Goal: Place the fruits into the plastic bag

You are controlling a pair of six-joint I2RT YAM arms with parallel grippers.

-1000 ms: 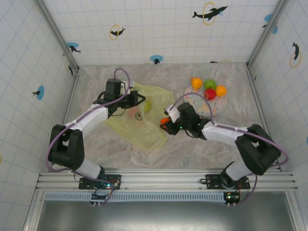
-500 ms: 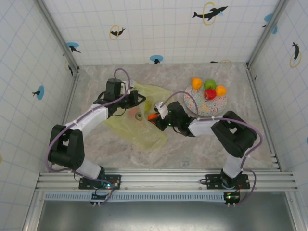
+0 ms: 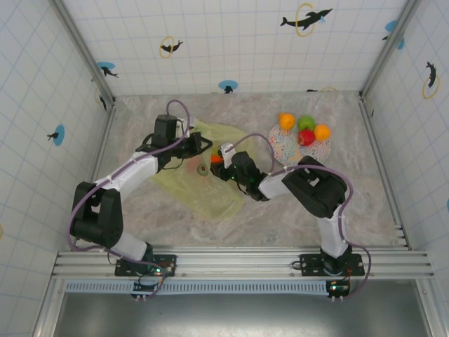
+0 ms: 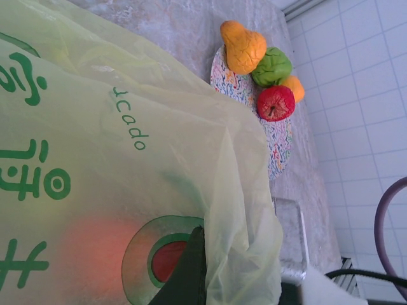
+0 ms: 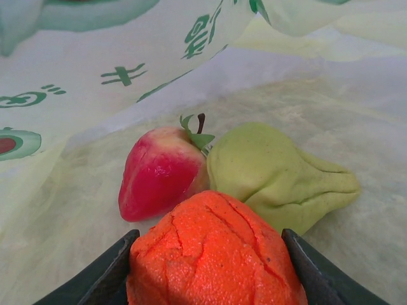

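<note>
As the bagging job on the grey marbled tabletop looks to be roughly half done, the yellow-green plastic bag lies spread left of centre. Its mouth is lifted by the left arm, whose left jaws are together and seem to be pinching a fold of the rim; the left wrist camera sees the film draped over one dark finger. The right arm reaches across into that opening, the right jaws clamped on a rough orange fruit. It hangs just above the bag's lower sheet, just short of a red strawberry-like fruit and a green pear that lie touching each other inside. Four more fruits wait on the speckled plate to the right: an orange pear shape, a green one, a small orange one and a red one. Done well, the release would come low and well past the rim, beside the two pieces already in rather than on top of them, so that nothing rolls back out. The left jaws should keep the mouth raised until the right arm is clear of the film. Compared with a second ago, the right arm has swung from the bag's near-right edge into its mouth, its elbow folding up towards the plate, while the left arm, the bag and the plate's four fruits have not moved.
</note>
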